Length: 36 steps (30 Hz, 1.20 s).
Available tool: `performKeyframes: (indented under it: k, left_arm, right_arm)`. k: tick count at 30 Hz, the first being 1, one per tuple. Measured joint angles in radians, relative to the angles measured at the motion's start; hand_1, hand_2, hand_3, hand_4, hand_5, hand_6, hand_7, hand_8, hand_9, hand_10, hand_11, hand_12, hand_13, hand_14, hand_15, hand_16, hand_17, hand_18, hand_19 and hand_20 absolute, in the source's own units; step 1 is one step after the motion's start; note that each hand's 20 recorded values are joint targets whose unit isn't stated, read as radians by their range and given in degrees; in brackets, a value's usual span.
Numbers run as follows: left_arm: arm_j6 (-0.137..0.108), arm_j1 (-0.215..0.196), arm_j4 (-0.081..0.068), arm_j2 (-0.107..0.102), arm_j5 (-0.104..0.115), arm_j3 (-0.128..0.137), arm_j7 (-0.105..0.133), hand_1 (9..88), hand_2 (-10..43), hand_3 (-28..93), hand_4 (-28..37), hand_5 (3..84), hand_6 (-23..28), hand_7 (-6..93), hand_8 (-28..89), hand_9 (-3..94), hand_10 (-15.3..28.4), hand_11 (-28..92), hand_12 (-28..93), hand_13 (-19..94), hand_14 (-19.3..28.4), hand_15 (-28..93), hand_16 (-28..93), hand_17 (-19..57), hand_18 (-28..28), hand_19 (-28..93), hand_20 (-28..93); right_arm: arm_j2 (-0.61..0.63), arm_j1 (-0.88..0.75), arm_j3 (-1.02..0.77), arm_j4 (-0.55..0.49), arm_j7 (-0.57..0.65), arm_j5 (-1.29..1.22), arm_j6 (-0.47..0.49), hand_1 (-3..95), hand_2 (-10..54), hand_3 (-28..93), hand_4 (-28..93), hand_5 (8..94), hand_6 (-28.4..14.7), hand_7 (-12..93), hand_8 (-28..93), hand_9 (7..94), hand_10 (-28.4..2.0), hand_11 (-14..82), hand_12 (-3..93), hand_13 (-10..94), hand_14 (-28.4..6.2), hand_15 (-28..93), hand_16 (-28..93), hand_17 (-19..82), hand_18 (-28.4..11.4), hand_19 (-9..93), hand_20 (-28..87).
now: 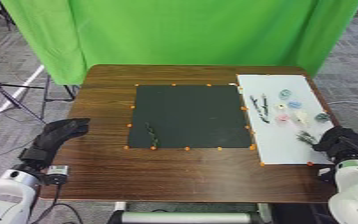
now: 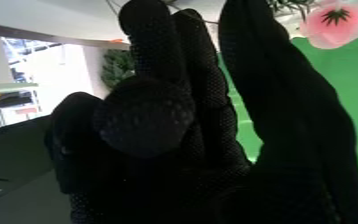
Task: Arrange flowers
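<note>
So we've got our right hand [image 1: 339, 142] at the near right edge of the white board [image 1: 286, 152], right by a leafy green sprig [image 1: 306, 137]. Its fingers [image 2: 149, 45] are pretty much straight, with a gap between a couple of them, thumb folded across the palm, and we can't see them clamped on anything. Left hand [image 1: 62, 132] hangs over the left side of the bench [image 1: 184, 180], fingers loosely stretched out, nothing in it.

On the board beyond the sprig are a pink bloom [image 1: 282, 118], a blue one [image 1: 294, 104] and two dark stems [image 1: 265, 107]. One green stem [image 1: 152, 135] lies on the dark mat [image 1: 189, 112], near its left corner on our side, so we'd guess the sprig goes there next.

What worries us: the sprig is skinny and flat on the board, so if we close too high the glove just skims over it, and too low it jams into the board. The blooms are close too, so a wide sweep could easily roll one away. Weak pinch = sprig twisting or dropping on the way over, imo
</note>
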<state>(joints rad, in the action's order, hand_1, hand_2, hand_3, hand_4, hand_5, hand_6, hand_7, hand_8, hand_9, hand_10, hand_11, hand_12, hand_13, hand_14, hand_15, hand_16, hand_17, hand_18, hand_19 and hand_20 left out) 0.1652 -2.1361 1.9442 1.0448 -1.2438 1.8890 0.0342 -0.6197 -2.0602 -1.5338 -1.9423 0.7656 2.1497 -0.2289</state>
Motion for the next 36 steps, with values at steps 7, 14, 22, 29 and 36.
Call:
performKeyframes:
  k: [7,14,22,29,36]
  left_arm:
    - [0.005,0.003,0.000,0.001,-0.004,0.000,-0.001,25.4,-1.3,58,-22.0,45.7,5.5,11.5,-5,44.2,16.0,17,12,35,19.3,18,1,4.8,13.5,11,16]
    - [0.006,0.005,0.000,0.001,-0.004,0.000,-0.001,25.3,-1.3,58,-22.1,45.8,5.5,11.5,-5,44.3,16.0,17,12,35,19.3,18,1,4.8,13.5,11,16]
    - [0.008,0.006,0.000,0.001,-0.004,-0.001,-0.001,25.3,-1.2,58,-22.1,45.8,5.4,11.6,-5,44.3,16.0,17,12,35,19.4,18,1,4.8,13.5,11,16]
    - [0.009,0.006,0.001,0.000,-0.004,0.002,-0.003,24.7,-1.2,59,-22.3,45.9,5.5,11.8,-5,44.4,16.2,17,12,35,19.5,18,1,4.6,13.7,11,16]
    - [0.014,0.006,0.003,-0.001,-0.004,0.002,-0.006,24.2,-1.2,59,-23.0,46.0,5.6,11.6,-5,44.6,16.2,17,12,35,19.5,18,1,4.5,13.7,11,16]
  right_arm:
    - [0.009,0.011,0.035,0.023,0.000,0.028,-0.104,71.4,-9.5,38,-2,71.9,-2.2,30,23,89.7,-9.7,20.9,46.6,94,-0.4,55,37,67,-8.8,93,47]
    - [0.018,0.018,0.028,0.012,-0.008,0.039,-0.164,69.1,-9.5,45,-4,72.1,-3.1,33,21,89.6,-10.0,24.5,45.0,94,0.0,56,36,68,-8.3,93,47]
    - [0.037,0.035,0.001,-0.047,-0.032,0.028,-0.178,68.2,-9.5,47,-3,72.6,-3.8,35,20,90.1,-10.2,26.0,43.9,94,0.4,58,34,70,-7.9,93,47]
    - [0.059,0.075,-0.043,-0.149,-0.079,-0.282,-0.178,68.5,-9.5,47,-2,73.6,-4.8,35,19,91.2,-10.7,26.0,41.7,94,0.1,58,32,72,-6.0,92,43]
    - [0.070,0.220,0.051,-0.191,-0.123,-0.366,-0.180,68.8,-9.5,46,-1,73.9,-5.2,35,19,91.5,-11.0,26.3,41.0,94,-0.3,58,30,73,-4.7,91,41]
